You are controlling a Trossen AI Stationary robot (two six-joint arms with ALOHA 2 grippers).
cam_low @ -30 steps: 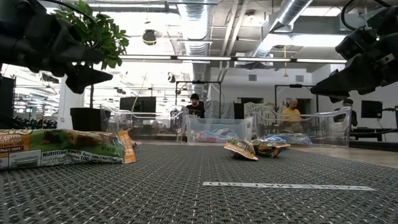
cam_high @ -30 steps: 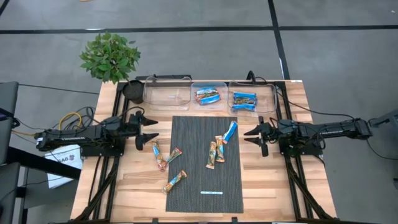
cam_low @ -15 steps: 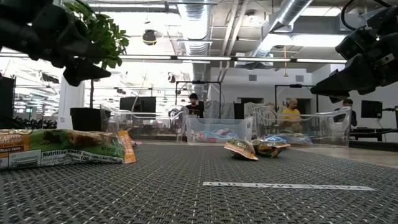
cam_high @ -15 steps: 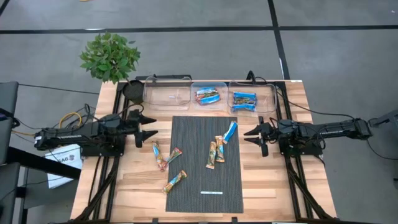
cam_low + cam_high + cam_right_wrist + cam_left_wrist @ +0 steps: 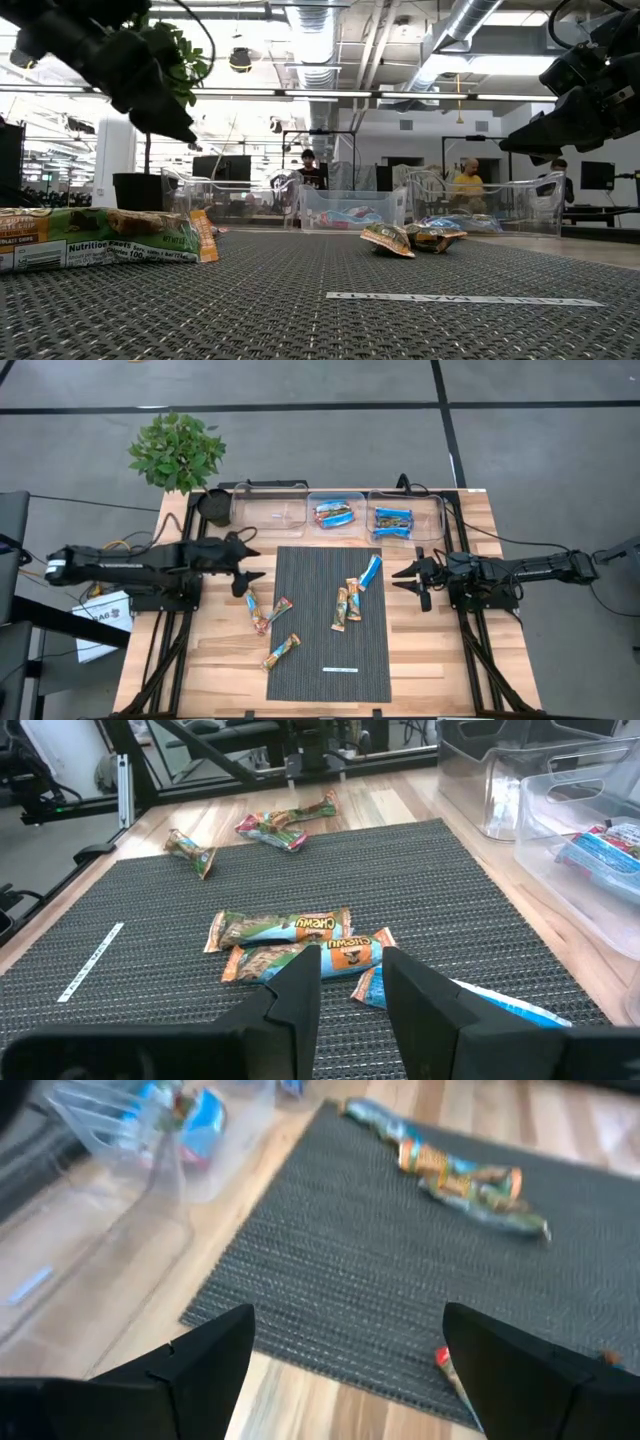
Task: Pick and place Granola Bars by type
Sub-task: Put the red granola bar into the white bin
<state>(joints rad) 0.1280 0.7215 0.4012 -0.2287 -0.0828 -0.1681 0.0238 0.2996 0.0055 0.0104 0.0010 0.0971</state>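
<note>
1. I see the Granola Bars (image 5: 347, 603) split in two lots: six loose ones on or beside the dark mat (image 5: 300, 660), and the sorted ones in the clear bins at the far edge of the table (image 5: 440, 650).
2. The middle bin (image 5: 335, 512) holds tan-orange and blue wrappers, the right bin (image 5: 404, 518) holds bright blue ones, and the left bin (image 5: 268, 510) looks empty. I judge each bin stands for one type.
3. A blue bar (image 5: 370, 571) and two tan-orange bars lie together on the mat's right half. Three more tan-orange bars (image 5: 255, 610) sit at the mat's left edge, partly on bare wood.
4. My left gripper (image 5: 248, 574) hangs just above the far left corner of the mat, fingers spread wide and holding nothing. I judge it is lined up for the left-edge bars, the ones nearest to it.
5. My right gripper (image 5: 410, 579) waits just right of the mat, close to the blue bar, fingers slightly parted and empty.
6. A thin white strip (image 5: 340, 670) lies on the near part of the mat; it is not a bar.
7. A potted plant (image 5: 178, 452) stands on the table's far left corner.
</note>
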